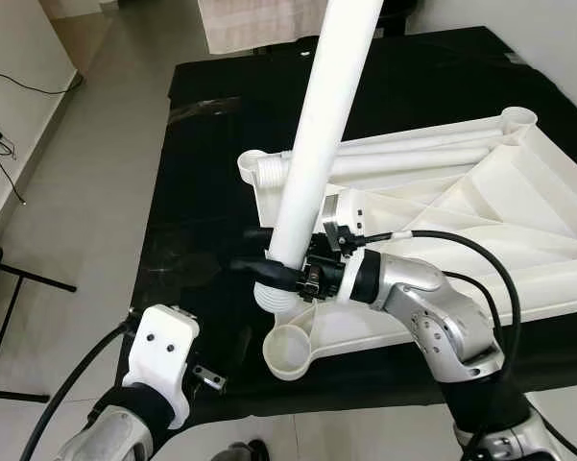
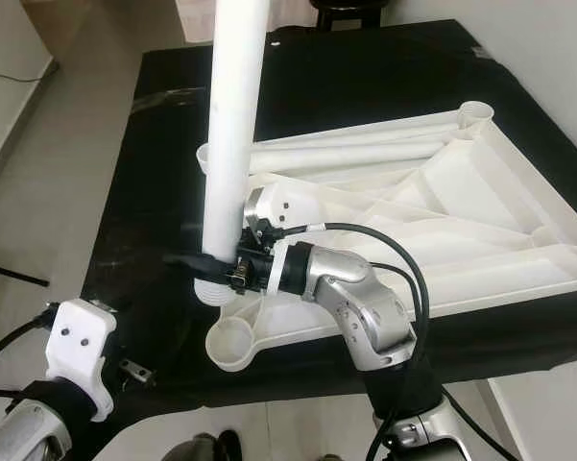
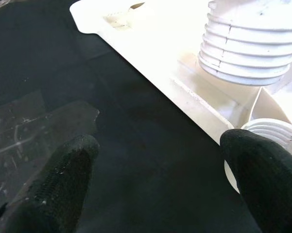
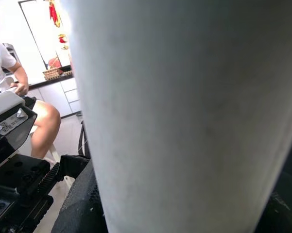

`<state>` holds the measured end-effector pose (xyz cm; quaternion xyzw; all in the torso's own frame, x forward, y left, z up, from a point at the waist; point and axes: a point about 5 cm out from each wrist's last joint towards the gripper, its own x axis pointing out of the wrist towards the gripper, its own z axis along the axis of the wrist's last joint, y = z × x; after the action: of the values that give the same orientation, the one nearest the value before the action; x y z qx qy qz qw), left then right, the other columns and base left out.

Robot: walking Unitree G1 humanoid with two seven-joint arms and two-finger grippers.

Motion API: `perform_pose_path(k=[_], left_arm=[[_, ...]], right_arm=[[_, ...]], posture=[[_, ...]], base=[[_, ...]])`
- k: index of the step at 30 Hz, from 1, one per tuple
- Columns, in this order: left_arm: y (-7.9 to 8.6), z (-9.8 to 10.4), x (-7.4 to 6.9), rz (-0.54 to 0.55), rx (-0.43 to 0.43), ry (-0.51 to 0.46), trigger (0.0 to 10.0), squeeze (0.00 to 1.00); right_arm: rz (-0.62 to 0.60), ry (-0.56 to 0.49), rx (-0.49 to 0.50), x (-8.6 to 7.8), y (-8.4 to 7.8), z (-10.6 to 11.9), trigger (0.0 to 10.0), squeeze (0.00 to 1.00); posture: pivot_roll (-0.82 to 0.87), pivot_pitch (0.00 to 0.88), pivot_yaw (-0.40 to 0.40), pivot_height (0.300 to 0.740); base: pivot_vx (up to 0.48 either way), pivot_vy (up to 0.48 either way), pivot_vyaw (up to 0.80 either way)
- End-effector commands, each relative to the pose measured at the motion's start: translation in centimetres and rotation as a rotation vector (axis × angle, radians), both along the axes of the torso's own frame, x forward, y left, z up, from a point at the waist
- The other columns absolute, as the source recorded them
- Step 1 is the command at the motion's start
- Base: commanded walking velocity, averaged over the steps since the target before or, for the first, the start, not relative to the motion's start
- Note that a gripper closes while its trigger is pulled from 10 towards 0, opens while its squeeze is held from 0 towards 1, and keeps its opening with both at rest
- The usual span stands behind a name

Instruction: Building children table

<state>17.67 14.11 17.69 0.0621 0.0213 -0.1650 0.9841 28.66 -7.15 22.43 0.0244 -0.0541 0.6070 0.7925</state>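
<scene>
1. Assembly looks barely begun, judged from the left eye view: the white plastic tabletop (image 1: 480, 221) lies upside down on the black-covered worktop (image 1: 211, 125), and one long white plastic leg tube (image 1: 322, 125) stands nearly upright with its ribbed lower end in the air above the tabletop. Further white leg tubes (image 1: 403, 154) lie loose on the underside, and the round open socket (image 1: 290, 351) at the near corner has no leg, so several legs seem left to fit.

2. Right eye view: the right gripper (image 2: 216, 264) is clenched around the standing tube just above its threaded end, black fingers wrapped on both sides. The left gripper (image 2: 134, 370) hangs low by the worktop's near edge, holding nothing.

3. Left wrist view: the left gripper's two black fingertips (image 3: 63, 179) are spread wide apart over the dark cloth, touching nothing, with the ribbed leg end (image 3: 250, 43) and tabletop edge just beyond.

4. Right wrist view: the grasped tube sits close before the camera; a seated person (image 4: 19, 102) shows in the background.
</scene>
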Motion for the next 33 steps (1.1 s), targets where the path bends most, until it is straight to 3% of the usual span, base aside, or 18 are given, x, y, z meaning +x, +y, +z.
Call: perform_pose_path(k=[1,8,28,33], left_arm=[[0.31,-0.48,-0.06,0.02,0.004,0.035,10.0,0.0],[0.26,-0.43,0.26,0.02,0.005,0.033,10.0,0.0],[0.11,-0.35,0.67,0.011,0.01,0.028,10.0,0.0],[0.48,-0.59,0.77,0.035,-0.012,0.032,10.0,0.0]], right_arm=[[-0.003,-0.02,0.013,0.07,0.11,0.38,10.0,0.0],[-0.023,-0.025,0.012,0.14,0.22,0.34,10.0,0.0],[-0.032,-0.027,0.009,0.01,0.47,0.15,10.0,0.0],[-0.056,-0.032,0.005,0.12,0.46,0.09,10.0,0.0]], posture=[[0.05,0.255,0.042,0.74],[0.05,0.248,0.046,0.74],[0.05,0.234,0.048,0.74],[0.04,0.235,0.05,0.74]], base=[[0.0,0.0,0.0],[0.0,0.0,0.0],[-0.27,0.0,0.0],[0.0,0.0,0.0]])
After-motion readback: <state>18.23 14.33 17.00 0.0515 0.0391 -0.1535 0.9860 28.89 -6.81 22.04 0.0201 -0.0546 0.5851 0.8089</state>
